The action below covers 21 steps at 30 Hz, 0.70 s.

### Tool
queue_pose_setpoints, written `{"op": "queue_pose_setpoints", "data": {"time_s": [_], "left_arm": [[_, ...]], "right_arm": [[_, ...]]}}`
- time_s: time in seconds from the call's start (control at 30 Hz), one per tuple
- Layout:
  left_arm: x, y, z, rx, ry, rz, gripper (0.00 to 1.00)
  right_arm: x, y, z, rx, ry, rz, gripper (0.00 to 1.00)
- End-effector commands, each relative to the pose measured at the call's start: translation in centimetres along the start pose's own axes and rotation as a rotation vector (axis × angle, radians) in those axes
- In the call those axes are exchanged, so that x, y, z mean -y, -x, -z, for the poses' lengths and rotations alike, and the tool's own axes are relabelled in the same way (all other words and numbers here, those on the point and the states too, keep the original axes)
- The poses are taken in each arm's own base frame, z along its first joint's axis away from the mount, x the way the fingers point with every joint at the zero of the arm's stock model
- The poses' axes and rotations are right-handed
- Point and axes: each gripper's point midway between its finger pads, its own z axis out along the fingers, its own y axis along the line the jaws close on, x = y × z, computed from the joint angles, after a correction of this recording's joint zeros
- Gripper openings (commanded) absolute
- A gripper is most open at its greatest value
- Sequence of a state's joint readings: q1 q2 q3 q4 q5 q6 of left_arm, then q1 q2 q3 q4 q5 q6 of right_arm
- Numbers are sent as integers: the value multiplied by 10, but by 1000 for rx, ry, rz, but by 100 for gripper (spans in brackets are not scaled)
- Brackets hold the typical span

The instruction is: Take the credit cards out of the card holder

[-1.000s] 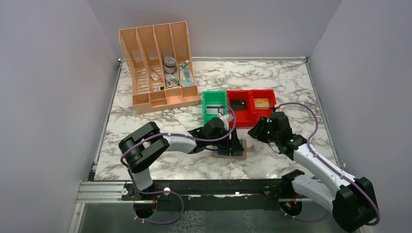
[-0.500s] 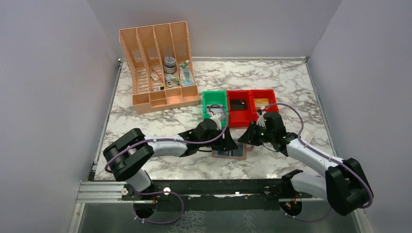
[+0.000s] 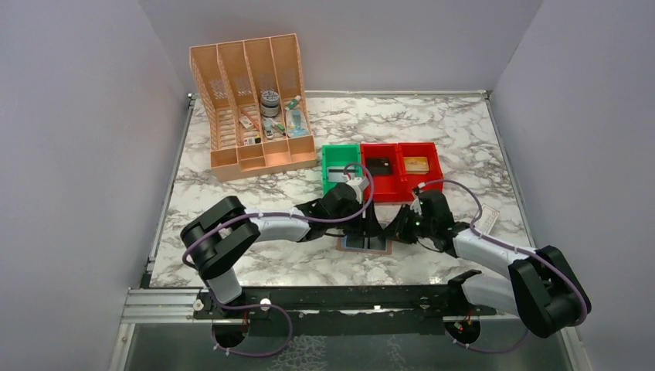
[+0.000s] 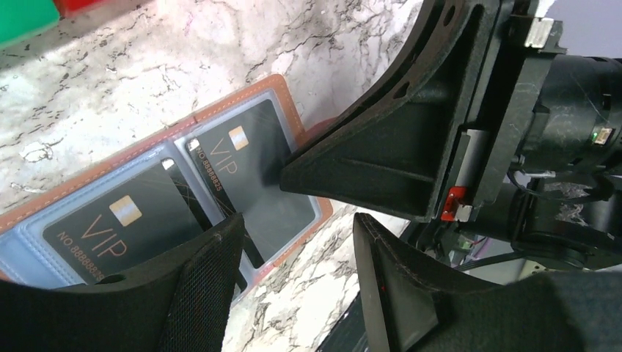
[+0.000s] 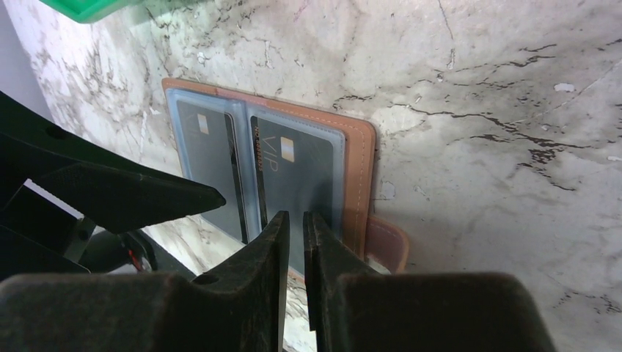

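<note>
Card holder (image 3: 364,245) is lying open and flat on the worktop (image 3: 263,189), near the front edge and a little in front of the green bin (image 3: 327,171) and red bins (image 3: 398,179). Its blue-grey pockets are facing up. Two dark credit cards (image 4: 121,227), marked VIP, are sitting in side-by-side pockets.

Left end effector (image 4: 297,220) is hanging low over the holder's edge, fingers spread apart and gripping nothing.

Right end effector (image 5: 295,217) is pointing down at the pocket nearer the snap tab (image 5: 385,242). Its fingers are drawn almost together, showing only a slit. Cannot tell whether they are pinching anything or touching the card.
</note>
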<state>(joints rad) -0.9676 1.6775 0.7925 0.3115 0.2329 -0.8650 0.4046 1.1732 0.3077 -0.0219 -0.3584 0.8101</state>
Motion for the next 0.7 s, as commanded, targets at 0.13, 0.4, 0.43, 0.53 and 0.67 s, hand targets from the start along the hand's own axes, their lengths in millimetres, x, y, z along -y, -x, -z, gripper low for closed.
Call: {"op": "queue_pose_setpoints", "data": {"time_s": [0.13,0.4,0.43,0.53,0.67], "left_arm": [[-30,-2,-9,-46,154,-43,59],[-38,-11,-17,-78,179,-40,58],[-39,-12,-17,-81,184,-42,58],[-44,-15,-16,-91,218,-46,57],[-50,-15,-14,-87,263,-51,56]], "right_arm": [[54,-17,0,22,-212,-77,13],[39,-2,11,72,-180,-40,16],[36,-1,12,75,-172,-37,17],[32,2,13,81,-157,-28,18],[32,-2,9,48,-151,-22,18]]}}
